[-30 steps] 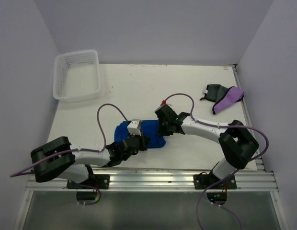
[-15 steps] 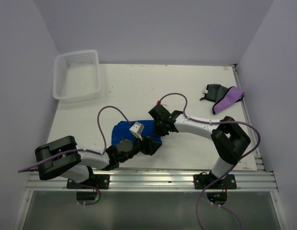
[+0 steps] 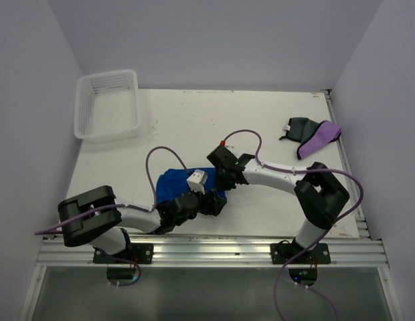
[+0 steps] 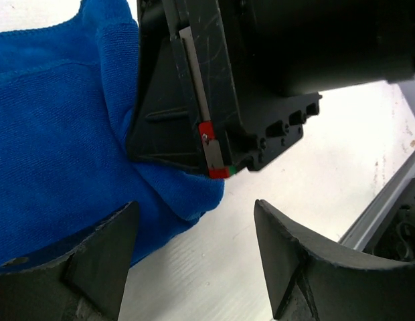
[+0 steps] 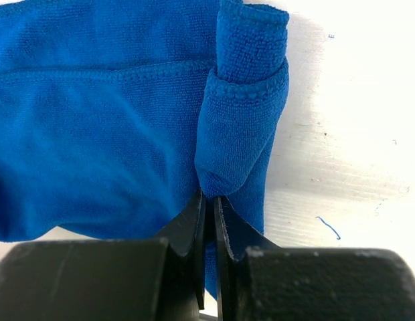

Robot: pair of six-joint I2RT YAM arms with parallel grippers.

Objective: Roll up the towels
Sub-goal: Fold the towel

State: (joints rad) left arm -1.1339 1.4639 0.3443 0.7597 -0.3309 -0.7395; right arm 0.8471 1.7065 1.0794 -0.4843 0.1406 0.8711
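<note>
Left claw (image 4: 194,244): jaws stood wide apart, gripping nothing.
Right claw (image 5: 209,200): pinched narrow on the blue towel (image 5: 94,127).
Rolled fold: just ahead of right claw's tips.

The off-white flat worktop (image 3: 261,127) carries four things. A white plastic mesh basket (image 3: 108,133) stands at its far left corner. A bright blue cloth towel (image 3: 169,186) lies near the front edge, a little left of the middle; one of its ends is curled into a small roll. A dark grey cloth towel (image 3: 298,127) and a purple cloth towel (image 3: 319,139) lie crumpled near the right edge, touching each other, well apart from the blue one.
</note>
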